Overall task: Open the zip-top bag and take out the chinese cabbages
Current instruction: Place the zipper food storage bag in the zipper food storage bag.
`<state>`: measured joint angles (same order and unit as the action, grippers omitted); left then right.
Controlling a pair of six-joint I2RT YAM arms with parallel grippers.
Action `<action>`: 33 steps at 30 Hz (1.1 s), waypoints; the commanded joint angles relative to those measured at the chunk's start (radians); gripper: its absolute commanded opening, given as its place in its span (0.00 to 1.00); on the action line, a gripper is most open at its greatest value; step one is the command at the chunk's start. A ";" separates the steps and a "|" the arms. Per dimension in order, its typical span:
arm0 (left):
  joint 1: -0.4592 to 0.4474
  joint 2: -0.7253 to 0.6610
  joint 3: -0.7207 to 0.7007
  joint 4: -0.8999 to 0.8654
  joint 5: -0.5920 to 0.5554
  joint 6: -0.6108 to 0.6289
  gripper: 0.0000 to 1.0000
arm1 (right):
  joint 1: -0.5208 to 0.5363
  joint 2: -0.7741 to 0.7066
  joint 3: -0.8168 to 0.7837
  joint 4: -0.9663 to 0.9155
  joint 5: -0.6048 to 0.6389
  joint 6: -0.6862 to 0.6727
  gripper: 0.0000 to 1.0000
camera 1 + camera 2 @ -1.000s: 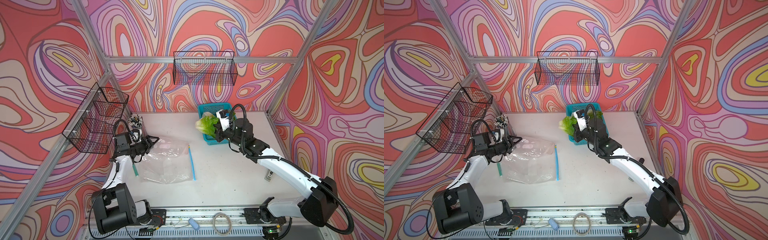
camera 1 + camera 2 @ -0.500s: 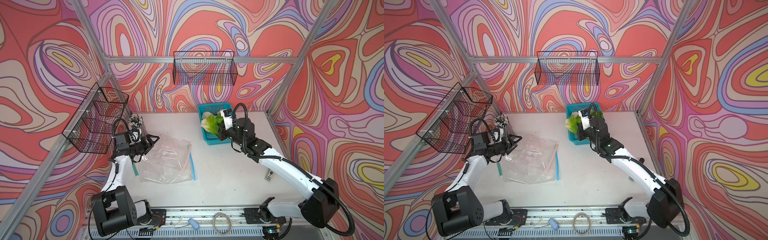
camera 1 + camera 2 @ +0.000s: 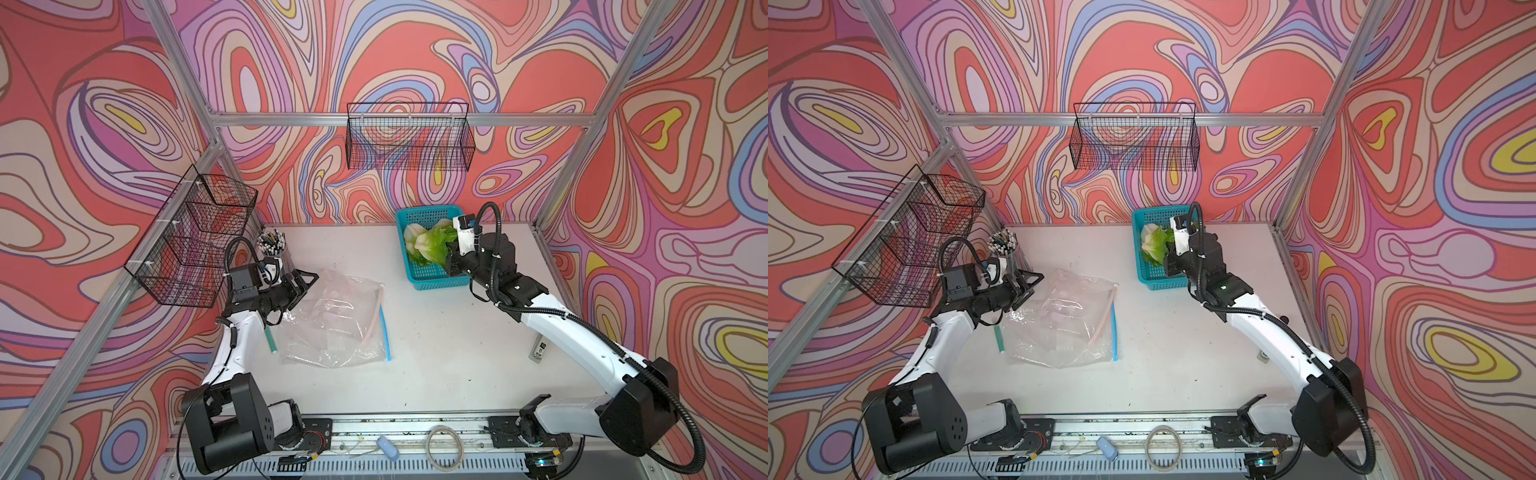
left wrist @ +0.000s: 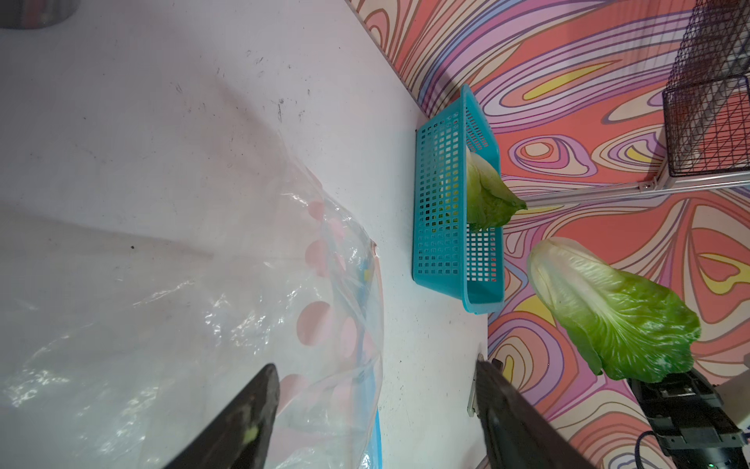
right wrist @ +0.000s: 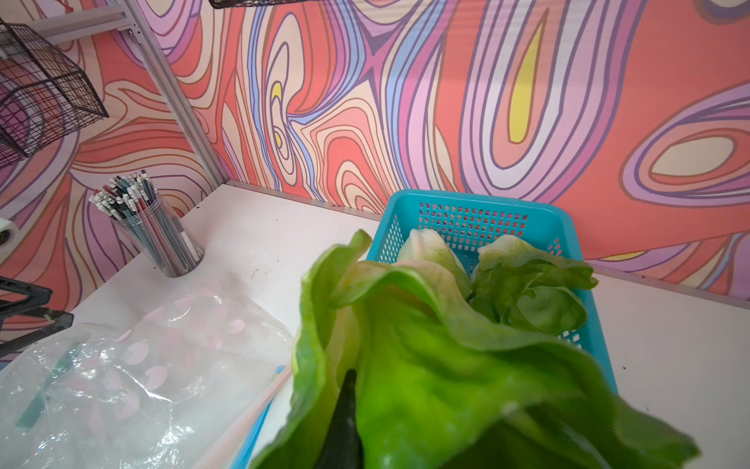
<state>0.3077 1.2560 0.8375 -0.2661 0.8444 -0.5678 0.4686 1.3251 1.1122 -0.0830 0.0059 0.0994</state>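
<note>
**Top views.** The right gripper (image 3: 451,259), clamped on the leafy end of one chinese cabbage (image 3: 430,245), holds it raised above the blue basket (image 3: 436,282). The left gripper (image 3: 1027,284), jaws spread, sits at the edge of the zip-top bag (image 3: 1059,320).

**Left wrist view.** The spread fingers (image 4: 251,406) grip nothing, and the crumpled bag lies beneath them.

**Right wrist view.** Two more cabbages (image 5: 527,292) lie inside the basket, beyond the held one.

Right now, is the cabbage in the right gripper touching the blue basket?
Apart. The left wrist view shows the held chinese cabbage hanging clear of the blue basket, with patterned wall visible between them.
</note>
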 commanded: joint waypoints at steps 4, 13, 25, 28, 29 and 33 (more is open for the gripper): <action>0.005 -0.013 0.027 -0.024 -0.011 0.025 0.78 | -0.029 0.030 -0.005 0.011 0.017 0.020 0.00; 0.005 -0.017 0.027 -0.022 -0.010 0.028 0.77 | -0.069 0.082 0.008 -0.009 0.028 0.051 0.00; 0.005 -0.022 0.028 -0.025 -0.010 0.031 0.77 | -0.125 0.129 0.021 -0.029 -0.040 0.085 0.00; 0.005 -0.023 0.029 -0.025 -0.008 0.033 0.77 | -0.136 0.142 0.028 -0.035 -0.065 0.088 0.00; 0.005 -0.024 0.028 -0.027 -0.009 0.033 0.77 | -0.137 0.145 0.028 -0.034 -0.071 0.091 0.00; 0.005 -0.027 0.028 -0.030 -0.011 0.037 0.77 | -0.151 0.160 0.029 -0.032 -0.108 0.097 0.00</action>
<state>0.3077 1.2488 0.8375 -0.2672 0.8364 -0.5526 0.3286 1.4719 1.1126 -0.1303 -0.0612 0.1837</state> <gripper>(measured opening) 0.774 0.049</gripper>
